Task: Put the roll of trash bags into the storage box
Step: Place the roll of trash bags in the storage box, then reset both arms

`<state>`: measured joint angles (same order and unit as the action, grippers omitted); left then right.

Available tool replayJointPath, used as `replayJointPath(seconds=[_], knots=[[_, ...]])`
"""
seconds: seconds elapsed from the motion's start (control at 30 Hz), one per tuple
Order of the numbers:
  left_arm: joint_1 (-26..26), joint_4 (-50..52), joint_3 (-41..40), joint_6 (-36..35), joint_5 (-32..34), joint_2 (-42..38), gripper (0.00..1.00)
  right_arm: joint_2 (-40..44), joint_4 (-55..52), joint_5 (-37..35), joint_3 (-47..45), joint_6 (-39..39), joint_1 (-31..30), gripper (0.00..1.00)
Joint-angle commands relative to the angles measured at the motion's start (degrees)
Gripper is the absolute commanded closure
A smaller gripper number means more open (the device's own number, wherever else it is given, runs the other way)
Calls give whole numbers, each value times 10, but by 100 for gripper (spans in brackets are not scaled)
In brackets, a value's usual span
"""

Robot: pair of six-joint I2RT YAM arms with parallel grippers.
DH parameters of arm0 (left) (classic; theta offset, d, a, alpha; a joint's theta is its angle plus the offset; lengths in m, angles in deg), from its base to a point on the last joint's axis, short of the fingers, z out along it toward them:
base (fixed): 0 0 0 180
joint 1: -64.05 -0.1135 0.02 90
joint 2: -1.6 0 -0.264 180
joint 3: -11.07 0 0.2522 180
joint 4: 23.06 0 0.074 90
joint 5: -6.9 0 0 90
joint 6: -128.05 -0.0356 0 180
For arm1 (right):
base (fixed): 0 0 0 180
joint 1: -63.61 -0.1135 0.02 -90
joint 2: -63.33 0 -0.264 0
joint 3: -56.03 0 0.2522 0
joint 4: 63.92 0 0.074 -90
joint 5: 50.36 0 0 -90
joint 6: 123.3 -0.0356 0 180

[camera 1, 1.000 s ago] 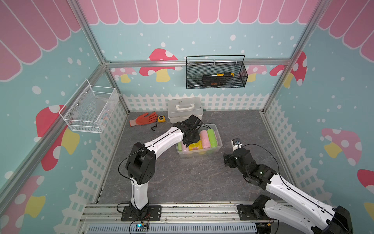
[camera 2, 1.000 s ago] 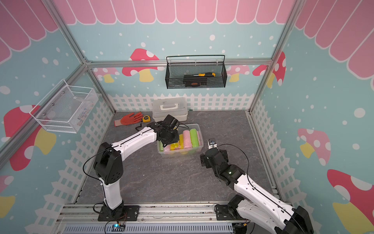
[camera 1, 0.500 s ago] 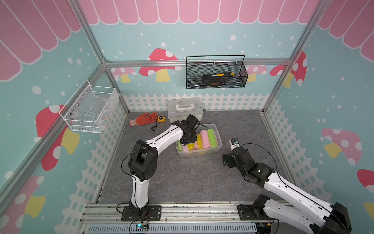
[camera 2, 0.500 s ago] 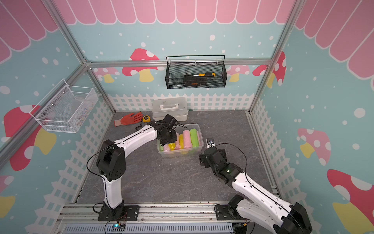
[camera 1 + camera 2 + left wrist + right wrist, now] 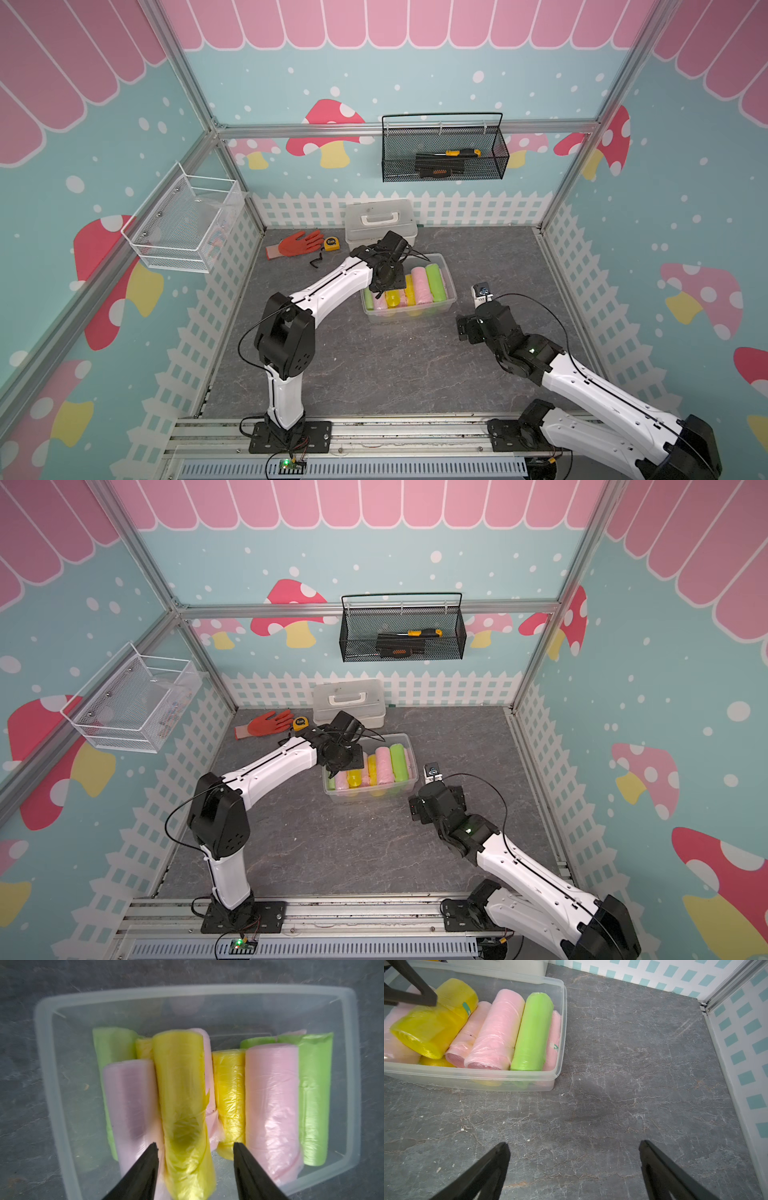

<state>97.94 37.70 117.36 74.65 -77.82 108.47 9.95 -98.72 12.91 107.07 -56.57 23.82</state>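
Here the yellow roll of trash bags point(image 5: 180, 1084) lies inside the storage box point(image 5: 43, 1064), on top of other rolls point(image 5: 270, 1095), toward the box's left end. The left hand point(image 5: 195, 1147) hangs over it. Its two fingers stand partly apart, one on each side of the roll, not squeezing it. The right hand point(image 5: 574, 1147) is spread wide over the grey table point(image 5: 633, 1064), right of the box, holding nothing.

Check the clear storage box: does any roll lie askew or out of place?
Yes. The yellow roll under the left gripper rides on top of the pink rolls, perched higher than the rest, not bedded in the row inside the storage box.
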Motion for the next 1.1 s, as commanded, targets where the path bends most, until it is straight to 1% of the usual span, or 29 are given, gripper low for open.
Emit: replayJointPath(seconds=[0.0, 0.13, 0.17, 0.23, 0.33, 0.4, 0.47, 0.53, 0.67, 0.77, 0.83, 0.9, 0.93, 0.97, 1.0, 1.03, 1.07], knots=[[0, -37, -55, -5, 78, -103, 38, 19, -6, -27, 13, 7, -2, 1], [-6, -122, -181, -8, 161, -253, 24, 56, -3, -70, -7, 20, -2, 1], [-12, -143, -219, -5, 173, -291, 18, 70, 8, -78, -17, 31, -2, 1], [-29, -199, -292, 0, 182, -354, 2, 98, 29, -87, -39, 48, -2, 1], [-52, -304, -415, -19, 173, -429, 1, 145, 52, -90, -69, 74, -2, 1], [-62, -369, -493, -36, 190, -469, 1, 178, 56, -105, -84, 89, -2, 1], [-79, -407, -557, -46, 208, -511, 1, 210, 65, -129, -104, 103, -2, 1], [-96, -428, -599, -52, 225, -552, 1, 237, 80, -144, -121, 122, -2, 1], [-101, -463, -653, -68, 266, -626, 1, 271, 95, -163, -145, 156, -1, 1], [-101, -477, -674, -115, 300, -662, 1, 276, 136, -170, -174, 206, -1, 1], [-102, -484, -690, -135, 344, -674, 1, 272, 174, -174, -196, 236, -1, 1], [-101, -512, -717, -157, 387, -675, 1, 260, 231, -183, -216, 267, -1, 1], [-101, -546, -738, -180, 399, -670, 1, 257, 236, -179, -216, 276, 0, 1], [-118, -597, -762, -215, 406, -658, 1, 253, 257, -178, -237, 292, 0, 2], [-123, -599, -764, -210, 422, -655, 1, 249, 283, -174, -248, 308, 1, 1], [-132, -603, -763, -236, 402, -653, 1, 244, 303, -174, -257, 321, 2, 1], [-138, -652, -783, -266, 370, -644, 1, 236, 317, -174, -260, 323, 5, 1]])
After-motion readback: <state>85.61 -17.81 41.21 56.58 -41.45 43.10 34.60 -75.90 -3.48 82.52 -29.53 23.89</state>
